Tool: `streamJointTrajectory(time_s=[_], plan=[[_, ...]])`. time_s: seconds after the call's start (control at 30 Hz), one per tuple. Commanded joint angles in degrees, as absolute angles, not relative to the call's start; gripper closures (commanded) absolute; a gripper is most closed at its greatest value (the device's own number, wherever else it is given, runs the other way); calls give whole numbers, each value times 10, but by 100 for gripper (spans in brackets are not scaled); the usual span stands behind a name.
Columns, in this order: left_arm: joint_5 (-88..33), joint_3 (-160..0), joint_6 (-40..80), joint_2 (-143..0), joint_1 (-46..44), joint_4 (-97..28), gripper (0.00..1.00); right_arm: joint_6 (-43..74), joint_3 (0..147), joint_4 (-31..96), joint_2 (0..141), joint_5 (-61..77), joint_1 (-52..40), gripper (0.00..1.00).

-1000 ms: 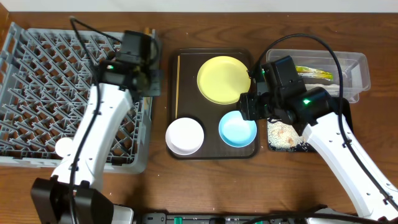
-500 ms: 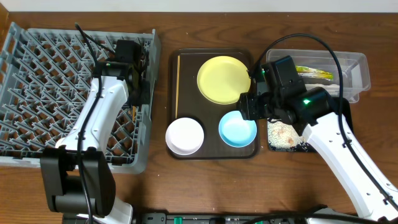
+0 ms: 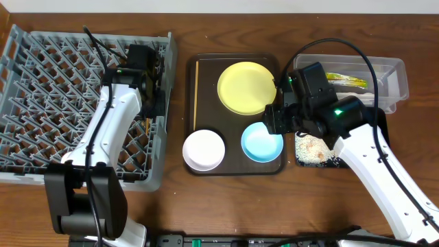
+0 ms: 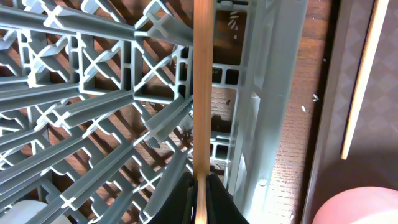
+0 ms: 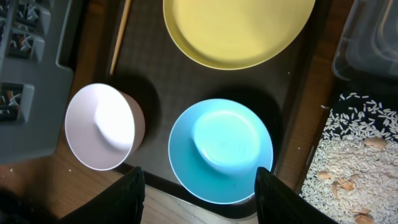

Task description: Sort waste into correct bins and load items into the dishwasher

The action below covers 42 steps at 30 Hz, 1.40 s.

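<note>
The left tool (image 4: pixel 198 186) is clenched on one thin, stiff, light chopstick (image 4: pixel 203 93) above the dish rack (image 4: pixel 273 93) by the bench's left edge. The right tool (image 5: pixel 200 198) hangs released over the light-blue bowl (image 5: pixel 221 149), which is likely slippery and best pinched at its rim.

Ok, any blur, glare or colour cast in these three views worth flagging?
Overhead: evenly lit, sharp, no strong glare. Left wrist: the chopstick in the left gripper is crisp; the white bowl at the corner is soft and pink-tinted. Right wrist: mild sheen on the light-blue bowl, the same pink cast on the white bowl, and the right gripper shows dark, soft-edged fingers.
</note>
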<state>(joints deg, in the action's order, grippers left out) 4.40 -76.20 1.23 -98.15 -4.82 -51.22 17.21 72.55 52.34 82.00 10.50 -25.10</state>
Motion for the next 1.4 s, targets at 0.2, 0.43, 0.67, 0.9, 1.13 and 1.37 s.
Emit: streamJointTrajectory(time_s=[0.2, 0.43, 0.67, 0.9, 1.13, 1.37], plan=[[36, -760, 5, -983, -48, -518, 92, 175, 733, 523, 817, 103, -256, 45], [20, -760, 4, -984, -48, -518, 93, 175, 733, 525, 817, 103, -256, 45], [19, -760, 4, -985, -48, -518, 92, 175, 733, 520, 817, 103, -256, 45], [21, -752, -2, -988, -48, -506, 92, 175, 733, 521, 817, 103, -256, 46], [30, -719, -2, -988, -48, -481, 92, 175, 733, 521, 817, 103, -256, 46], [30, -733, 6, -951, -48, -499, 78, 175, 733, 521, 817, 103, -256, 46]])
